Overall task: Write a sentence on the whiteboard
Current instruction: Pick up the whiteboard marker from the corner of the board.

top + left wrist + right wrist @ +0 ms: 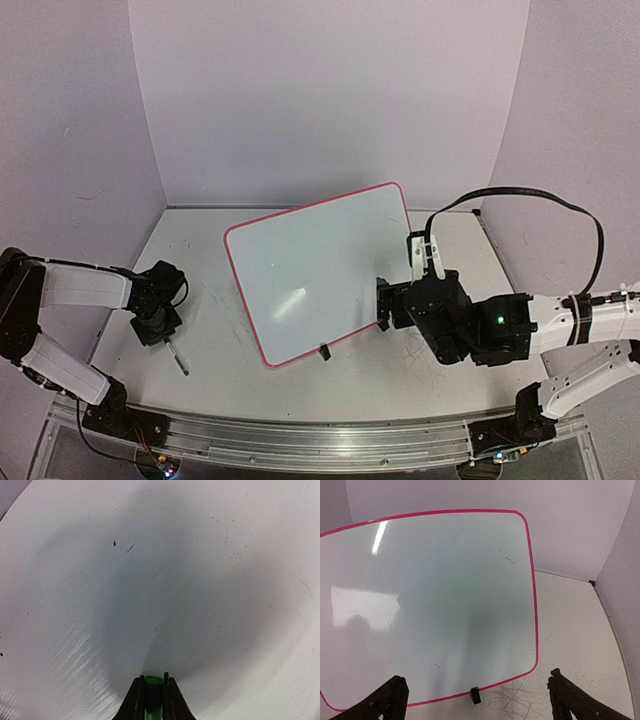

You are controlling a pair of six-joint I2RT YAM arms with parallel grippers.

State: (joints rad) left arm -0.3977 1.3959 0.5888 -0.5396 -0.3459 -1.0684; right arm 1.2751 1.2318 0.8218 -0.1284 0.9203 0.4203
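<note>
On the bench point(200, 250), seen from above, the board point(320, 275) lies askew in the middle, one corner turned towards the back wall and a black foot point(325, 351) on its near edge. No sentence shows on it. The left pincer point(158, 322) sits well to the board's left, low over the bench, with a marker point(177, 356) sticking out of it towards the near rail. The right pincer point(383, 305) is just beside the board's near right edge, though I cannot tell from here whether it touches the rim.

In the left wrist view, the two fingers point(136, 697) are pressed against a green marker, and only its round end shows between them. Whether that end is a cap or the barrel's tail I cannot tell. Beyond it there is only scuffed bench, no board.

In the right wrist view, the fingers point(385, 702) are spread wide, one at each bottom corner, and they hold nothing. The board fills the view ahead, its pink rim and the foot in line with the gap. Its face is bare save a few faint flecks (old smudges, probably).

I judge that writing has not begun: this is the set-up step, with the marker in hand and the board not yet gripped. The next move calls for the right arm to steady the board, and for the left to carry the marker over the rim to the upper left of the face and set its tip down lightly.
</note>
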